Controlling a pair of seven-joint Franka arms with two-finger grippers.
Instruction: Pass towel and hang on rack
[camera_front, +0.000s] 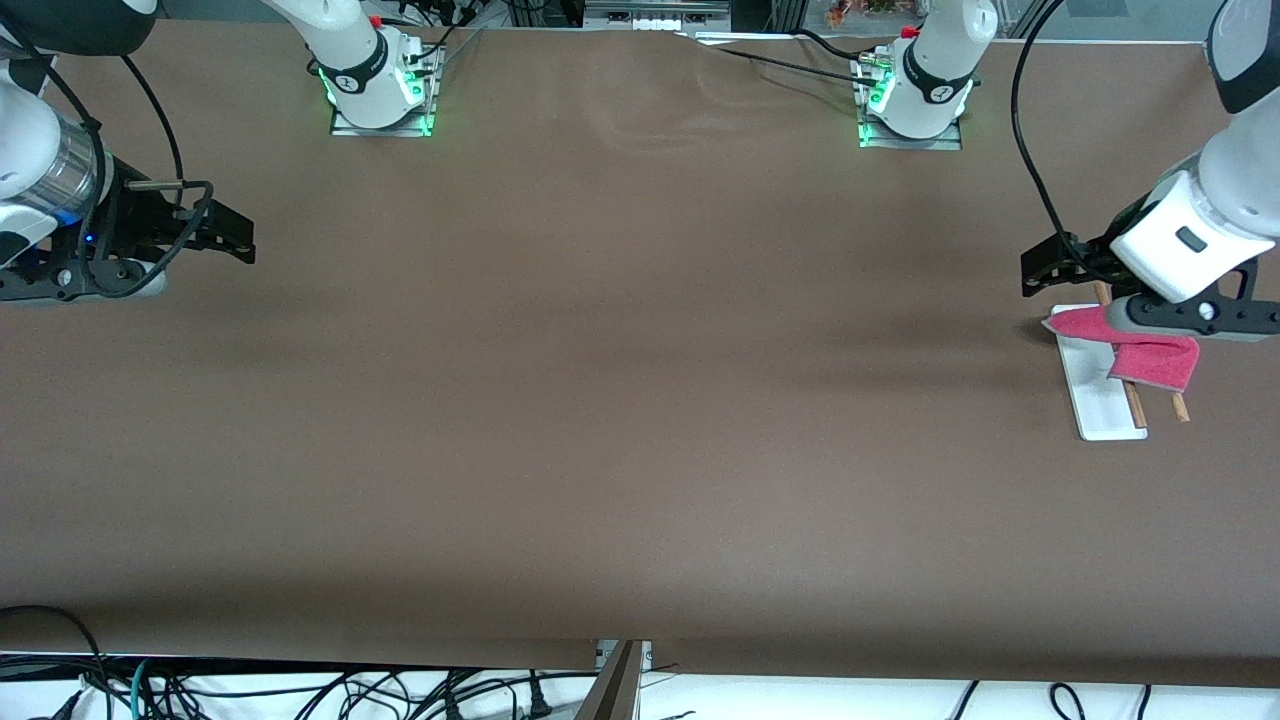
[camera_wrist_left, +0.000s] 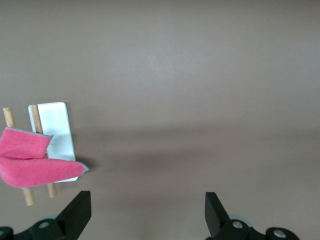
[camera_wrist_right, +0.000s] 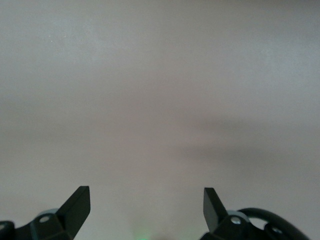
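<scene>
the towel (camera_front: 1140, 348) is draped over the two wooden rods of the rack (camera_front: 1100, 395), at the left arm's end of the table (camera_front: 620, 400). the left gripper (camera_front: 1040, 270) hangs above it, fingers spread and empty; its wrist view shows both rod ends poking out past the towel (camera_wrist_left: 30, 162). the right gripper (camera_front: 235, 235) waits open over bare table at the other end.

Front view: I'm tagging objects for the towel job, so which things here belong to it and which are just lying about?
Belonging:
- towel, draped over the rack
- rack, at the left arm's end
- left gripper, open, over the table beside the rack
- right gripper, open, waiting

Lying about:
- only cables below the table edge
</scene>
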